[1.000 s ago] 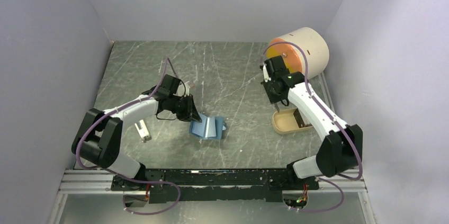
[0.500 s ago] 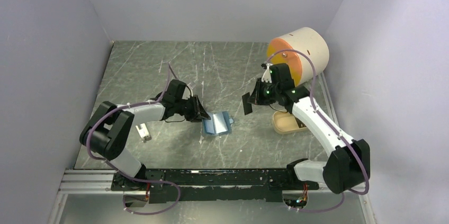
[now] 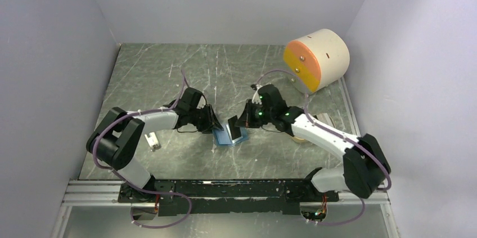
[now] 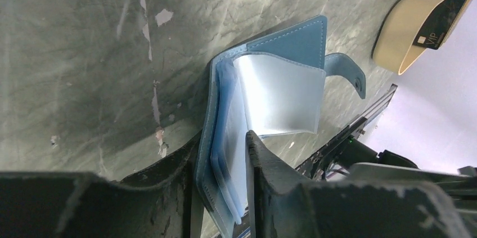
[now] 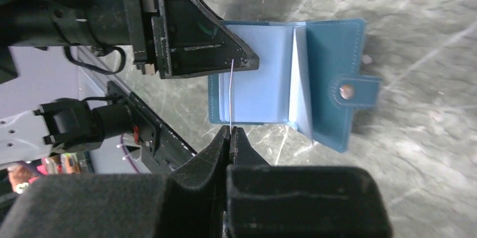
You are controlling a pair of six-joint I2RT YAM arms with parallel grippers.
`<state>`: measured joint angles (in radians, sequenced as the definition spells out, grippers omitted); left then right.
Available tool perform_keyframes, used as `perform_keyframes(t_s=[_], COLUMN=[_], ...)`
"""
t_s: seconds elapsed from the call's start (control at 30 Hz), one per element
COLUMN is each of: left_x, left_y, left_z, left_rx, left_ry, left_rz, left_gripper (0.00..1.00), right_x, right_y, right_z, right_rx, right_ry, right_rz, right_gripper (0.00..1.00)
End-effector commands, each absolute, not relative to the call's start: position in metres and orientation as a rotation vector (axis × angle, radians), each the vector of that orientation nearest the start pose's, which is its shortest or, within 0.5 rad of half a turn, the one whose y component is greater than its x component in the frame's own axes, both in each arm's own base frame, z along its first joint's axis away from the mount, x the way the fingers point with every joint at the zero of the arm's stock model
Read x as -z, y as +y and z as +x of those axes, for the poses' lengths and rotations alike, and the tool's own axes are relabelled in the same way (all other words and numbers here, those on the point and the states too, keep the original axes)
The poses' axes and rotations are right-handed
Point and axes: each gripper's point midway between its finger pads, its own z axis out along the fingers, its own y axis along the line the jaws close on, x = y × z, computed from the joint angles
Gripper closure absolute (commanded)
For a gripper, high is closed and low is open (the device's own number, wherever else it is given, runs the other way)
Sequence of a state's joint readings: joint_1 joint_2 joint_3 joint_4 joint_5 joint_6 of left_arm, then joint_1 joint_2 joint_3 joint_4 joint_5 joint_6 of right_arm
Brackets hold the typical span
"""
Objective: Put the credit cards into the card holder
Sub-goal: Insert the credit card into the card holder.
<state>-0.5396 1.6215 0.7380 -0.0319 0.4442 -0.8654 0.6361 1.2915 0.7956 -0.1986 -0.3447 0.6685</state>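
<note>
Left arm point(image 3: 152, 119) low toward 3 o'clock, left tool point(image 4: 221, 159) clamped card holder point(image 4: 281, 89). Right arm point(image 3: 318, 130) toward 9 o'clock, right tool point(image 5: 230, 131) pinched card point(image 5: 231, 89). "VIP" read on tray card point(image 4: 436, 21).

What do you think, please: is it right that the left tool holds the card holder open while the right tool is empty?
Not empty: the right wrist view shows the right tool shut on a credit card; the left tool holds the card holder open.
</note>
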Motion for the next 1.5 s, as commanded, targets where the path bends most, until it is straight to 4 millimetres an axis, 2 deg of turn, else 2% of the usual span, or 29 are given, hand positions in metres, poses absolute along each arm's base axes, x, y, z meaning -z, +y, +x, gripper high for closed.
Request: perform_keyframes(t_s=[0.0,0.13,0.33,0.47,0.67,0.8,0.97,1.1,1.2,1.3,1.47], left_x=[-0.043,-0.042,-0.041,-0.043,-0.034,-0.027,-0.019,-0.020,-0.022,-0.019,-0.014], left_y=[-0.262,-0.256,-0.250,-0.245,-0.237,-0.240,-0.242,-0.253,-0.260,-0.258,-0.248], left_z=[0.248,0.244,0.234,0.231,0.221,0.221,0.223,0.225,0.226,0.229,0.228], left_rx=[1.011,1.008,1.033,1.061,1.046,1.065,1.056,1.155,1.209,1.173,1.091], left_ry=[2.693,2.695,2.705,2.688,2.723,2.742,2.755,2.720,2.708,2.716,2.757], left_rz=[-0.215,-0.219,-0.197,-0.198,-0.150,-0.114,-0.090,-0.045,-0.008,-0.006,-0.072], left_gripper=[0.66,0.67,0.67,0.69,0.75,0.84,0.86,0.86,0.85,0.84,0.72], right_x=[-0.120,-0.083,-0.065,-0.062,-0.052,-0.051,-0.053,-0.059,-0.056,-0.051,-0.049], right_y=[0.309,0.305,0.296,0.292,0.277,0.280,0.286,0.289,0.289,0.286,0.280], right_z=[0.238,0.247,0.249,0.246,0.248,0.244,0.241,0.242,0.243,0.244,0.249], right_rx=[-1.015,-0.837,-0.793,-0.837,-0.903,-1.036,-1.105,-1.162,-1.164,-1.151,-1.148], right_ry=[2.423,2.552,2.566,2.556,2.543,2.533,2.517,2.481,2.477,2.485,2.468], right_rz=[-0.219,-0.253,-0.233,-0.205,-0.157,-0.137,-0.112,-0.090,-0.082,-0.078,-0.059], right_gripper=[1.00,1.00,1.00,1.00,1.00,1.00,1.00,1.00,1.00,1.00,1.00])
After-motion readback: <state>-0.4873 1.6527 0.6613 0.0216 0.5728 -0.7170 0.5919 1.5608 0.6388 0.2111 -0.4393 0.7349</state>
